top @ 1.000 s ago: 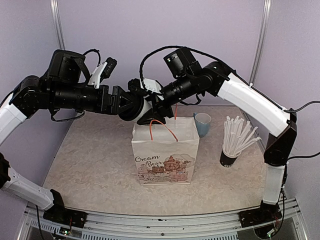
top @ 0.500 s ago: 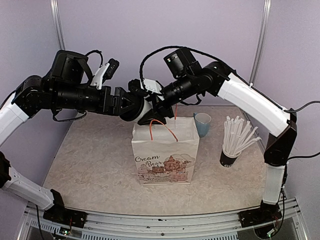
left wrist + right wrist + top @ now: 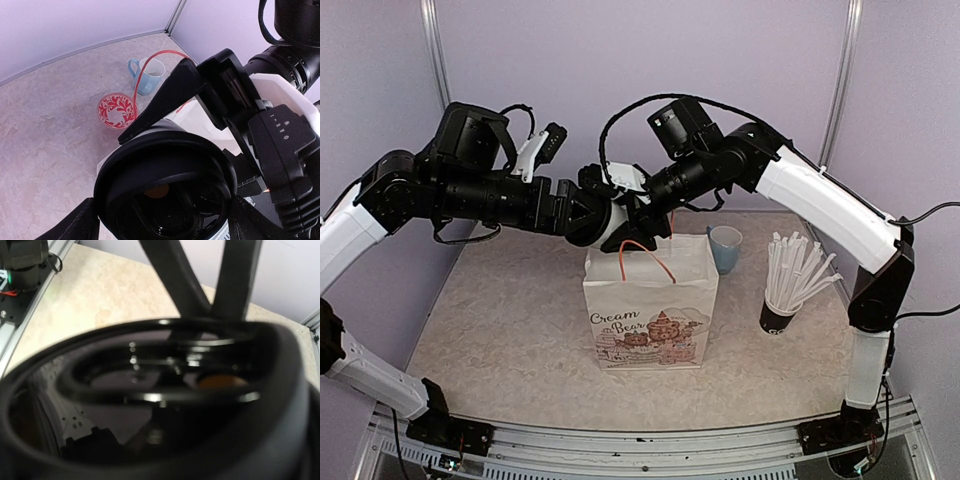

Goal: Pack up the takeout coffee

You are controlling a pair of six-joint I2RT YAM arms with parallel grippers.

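So, one takeout coffee cup (image 3: 606,215) is up in the air right above the paper bag (image 3: 650,300), black lid (image 3: 165,190) facing the left arm. Right gripper (image 3: 622,212) is clamped on the cup's white body afaict. Left gripper (image 3: 582,218) has its fingers (image 3: 75,227) on either side of the lid, but can't tell if it's actually squeezing tbh.

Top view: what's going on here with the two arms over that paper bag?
Both arms meet above the open Cream Bear paper bag with a lidded takeout coffee cup held sideways between them. The right gripper appears to hold the cup; the left gripper has its fingers flanking the black lid, grip unclear. The cup is not yet in the bag.
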